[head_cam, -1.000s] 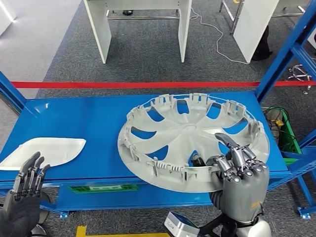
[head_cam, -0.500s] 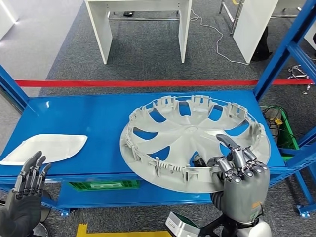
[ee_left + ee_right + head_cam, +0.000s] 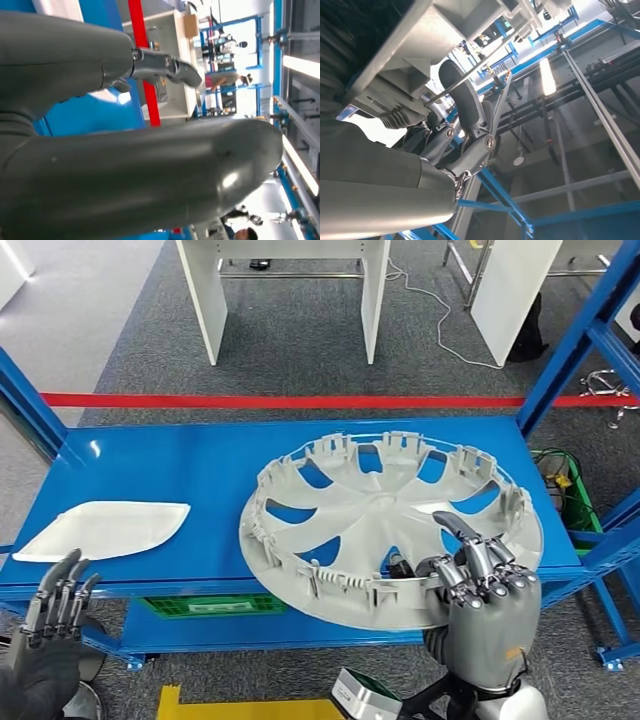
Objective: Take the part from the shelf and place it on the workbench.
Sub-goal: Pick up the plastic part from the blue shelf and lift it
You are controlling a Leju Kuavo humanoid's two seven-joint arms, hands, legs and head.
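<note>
Compared with a second ago, the whole scene has slid slightly in the head view, which points to the camera shifting; the wheel cover (image 3: 392, 525) has moved toward the blue shelf's front edge, and the right hand (image 3: 483, 605) keeps its hold on it. That hand grips the cover's near rim, its fingers (image 3: 462, 532) curled over the edge and the palm below the shelf's front lip. In the right wrist view the dark fingers (image 3: 461, 102) hook round pale ribbed plastic.

The wheel cover is held inside-up above the shelf, its near rim overhanging the front edge. To the left of the cover, well apart from it, a white panel (image 3: 102, 530) lies flat on the same shelf. The left hand (image 3: 49, 625) hangs below the shelf's front edge, far left of the cover, fingers straight and close together, holding nothing.

The step in hand looks like drawing the cover off the shelf. A one-sided hold on so broad and thin a disc will probably let the far rim droop or twist, so the pull should be slow and level. The left hand would help by coming under the cover's left rim before it is clear of the shelf. The blue upright (image 3: 573, 340) right of the cover calls for a straight pull toward the robot.
</note>
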